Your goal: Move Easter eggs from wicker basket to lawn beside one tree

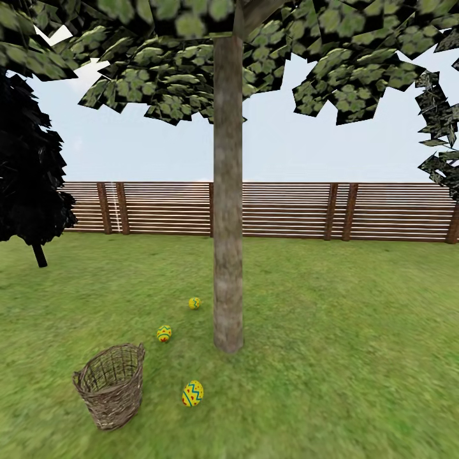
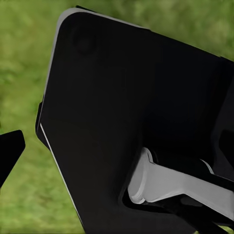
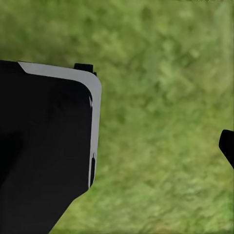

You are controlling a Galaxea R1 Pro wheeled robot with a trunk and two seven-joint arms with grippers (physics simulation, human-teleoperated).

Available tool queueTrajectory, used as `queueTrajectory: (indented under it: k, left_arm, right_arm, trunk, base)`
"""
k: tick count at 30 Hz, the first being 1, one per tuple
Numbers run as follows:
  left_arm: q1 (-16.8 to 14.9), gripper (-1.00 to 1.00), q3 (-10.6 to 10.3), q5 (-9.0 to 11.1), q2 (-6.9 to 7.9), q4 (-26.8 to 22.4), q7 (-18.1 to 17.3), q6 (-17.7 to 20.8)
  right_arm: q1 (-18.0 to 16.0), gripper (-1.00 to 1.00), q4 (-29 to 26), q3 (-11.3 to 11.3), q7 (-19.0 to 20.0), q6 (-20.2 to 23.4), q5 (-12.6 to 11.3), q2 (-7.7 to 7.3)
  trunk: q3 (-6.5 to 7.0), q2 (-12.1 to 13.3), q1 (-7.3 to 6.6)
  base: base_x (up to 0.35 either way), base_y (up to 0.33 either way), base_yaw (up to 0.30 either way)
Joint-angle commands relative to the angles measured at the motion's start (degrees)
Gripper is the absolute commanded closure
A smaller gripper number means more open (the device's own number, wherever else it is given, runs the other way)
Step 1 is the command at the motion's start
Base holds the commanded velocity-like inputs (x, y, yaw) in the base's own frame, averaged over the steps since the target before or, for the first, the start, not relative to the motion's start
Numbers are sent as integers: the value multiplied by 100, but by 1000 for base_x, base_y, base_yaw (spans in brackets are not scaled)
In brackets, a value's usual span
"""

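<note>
Three eggs (image 1: 192,393) (image 1: 164,333) (image 1: 194,303) lie on the lawn (image 1: 344,357) beside the tree (image 1: 227,255), outside the basket (image 1: 111,386), whose inside is partly hidden. Dark housings block both wrist views; whether the jaws are released or clenched cannot be told. A fence (image 1: 287,210) stands behind.

The tree (image 1: 228,191) is cut off by the head view's top edge, so its trunk's upper part and most of its canopy are out of sight, and the dark tree (image 1: 29,172) at far left is cut by the left edge. The far egg (image 1: 194,303) is too small for its pattern to be read, and the basket (image 1: 111,384) hides its own floor behind its near wall. In both wrist views a black body close to the camera hides much of the blurred lawn (image 3: 161,122), and whether either gripper is parted cannot be told.
</note>
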Motion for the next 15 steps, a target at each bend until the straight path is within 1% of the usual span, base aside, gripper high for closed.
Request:
queueTrajectory:
  k: [1, 7, 9, 12, 15]
  left_arm:
    - [1, -100, 42, -66, 2, 7, -14, -15]
    - [0, -100, 12, -82, 19, 14, -36, 37]
    - [0, -100, 24, -65, 27, 25, -29, 47]
    - [-2, -100, 39, -65, 83, -2, -25, 48]
    - [-1, -100, 49, -61, 81, -8, -24, 44]
  right_arm:
    - [-5, -100, 9, 8, 7, 9, 58, -1]
    - [-5, -100, 9, 8, 8, 9, 58, 1]
    - [-5, -100, 9, 8, 7, 9, 58, -1]
    - [-5, -100, 9, 8, 10, 9, 58, 1]
    - [-5, -100, 9, 8, 7, 9, 58, -2]
  trunk:
    - [0, -3, 2]
    - [0, -3, 2]
    - [0, -3, 2]
    - [0, -3, 2]
    - [0, -3, 2]
  base:
    - [0, 0, 0]
    - [0, 0, 0]
    - [0, 0, 0]
    - [0, 0, 0]
    - [0, 0, 0]
